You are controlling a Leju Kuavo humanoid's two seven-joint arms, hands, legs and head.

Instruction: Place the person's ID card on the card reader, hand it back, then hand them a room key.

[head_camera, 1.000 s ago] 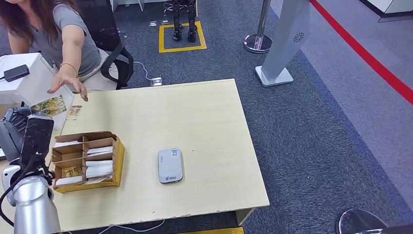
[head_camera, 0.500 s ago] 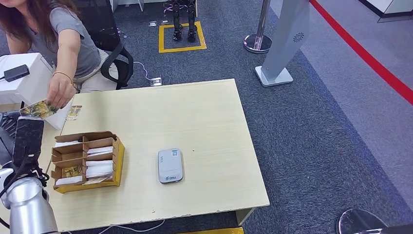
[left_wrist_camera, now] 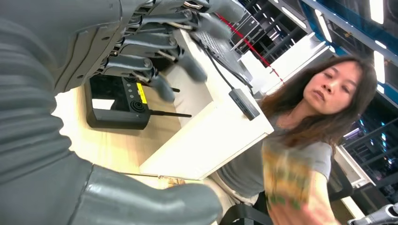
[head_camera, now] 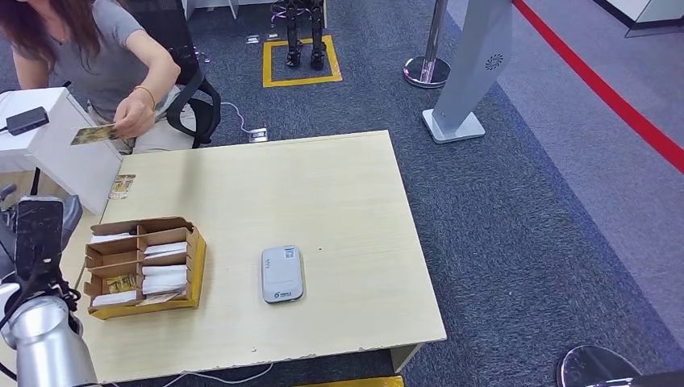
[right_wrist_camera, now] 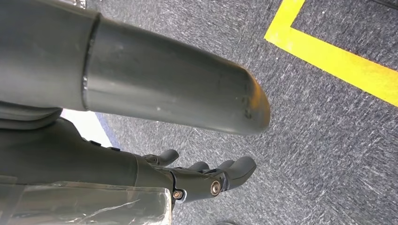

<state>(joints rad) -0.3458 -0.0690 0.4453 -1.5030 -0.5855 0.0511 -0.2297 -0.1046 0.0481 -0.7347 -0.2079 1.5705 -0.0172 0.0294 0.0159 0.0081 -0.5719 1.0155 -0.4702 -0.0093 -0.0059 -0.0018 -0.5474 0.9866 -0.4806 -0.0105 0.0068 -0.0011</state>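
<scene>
1. At the far left, beyond the bench, a seated person holds a card in one raised hand, above the white box; whether this is the ID card or the room key cannot be told.
2. Left hand: empty, fingers apart, held near the white box at the bench's left edge.
3. Right hand: hanging over grey carpet, fingers open, holding nothing.
4. Card reader: flat on the bench, near centre, nothing on it.
5. Cardboard tray: left of the reader, its compartments holding white sleeves and cards.
6. One loose card lies on the bench beside the white box.
</scene>
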